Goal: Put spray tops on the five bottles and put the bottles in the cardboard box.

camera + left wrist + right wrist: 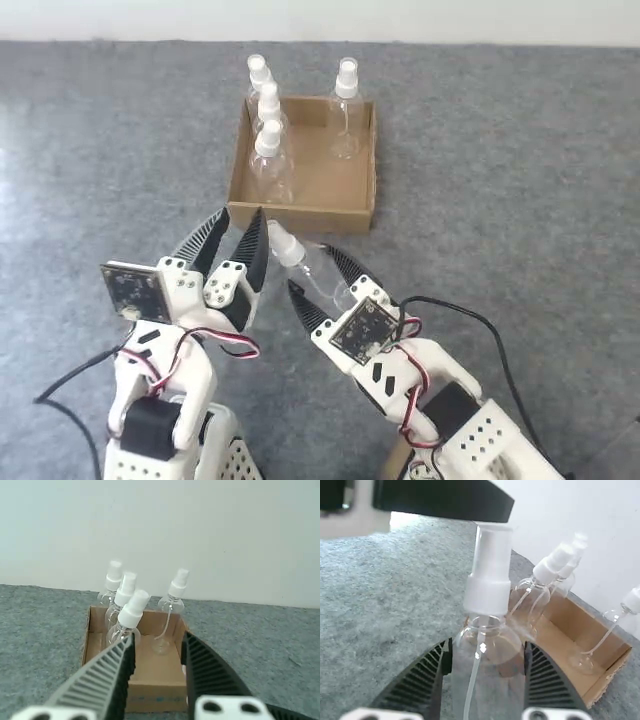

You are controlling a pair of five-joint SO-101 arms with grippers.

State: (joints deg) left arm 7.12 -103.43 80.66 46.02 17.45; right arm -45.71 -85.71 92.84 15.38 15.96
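Nearest the arms, the right end effector pinches the round body of a clear plastic bottle, tilted above the grey felt-covered table. Its white spray top sits on the neck, though whether it is fully tightened cannot be told. Just beside that top, the left end effector hangs with its jaws spread and holds nothing. The bottle looks light, smooth and thin-walled, so it likely slips or dents under a hard squeeze. A moderate grip at mid-body seems best. Beyond, the shallow brown cardboard box holds four more capped clear bottles: three in a row along one side, one apart at the far corner.
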